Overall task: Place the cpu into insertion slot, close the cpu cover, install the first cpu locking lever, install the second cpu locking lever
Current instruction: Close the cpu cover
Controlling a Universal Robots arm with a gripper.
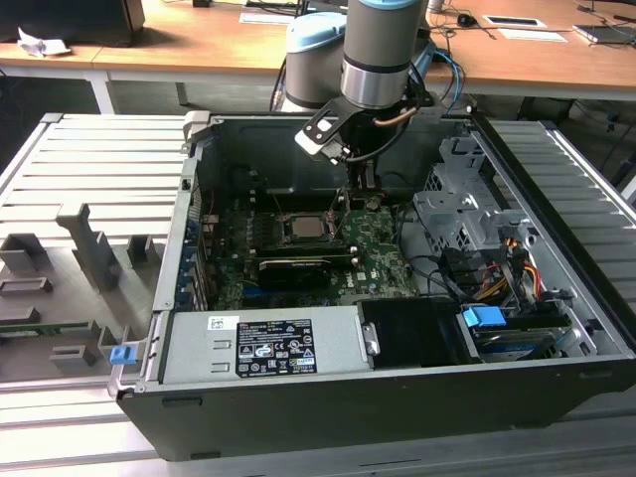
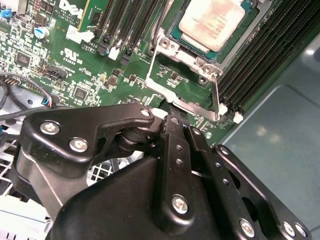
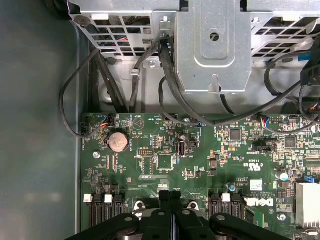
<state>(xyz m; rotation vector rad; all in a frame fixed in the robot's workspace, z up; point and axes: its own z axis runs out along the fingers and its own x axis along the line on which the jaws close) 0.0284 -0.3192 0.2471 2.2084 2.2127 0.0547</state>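
Memory slots point(image 2: 270, 55) flank the cpu point(image 2: 212, 22); the raised cpu cover point(image 2: 197, 109) blocks one side, above lies open.

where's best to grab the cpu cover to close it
Probably the cover by its free bar, opposite the hinge beside the chip: it is swung open and hollow in the middle, so come from the side away from the chip, where the pincer is.

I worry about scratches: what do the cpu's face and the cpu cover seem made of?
The cpu: matte silvery-grey metal face, apparently, with soft dull reflections. The cpu cover: thin bright sheet metal, probably steel; its edges gleam and look stamped.
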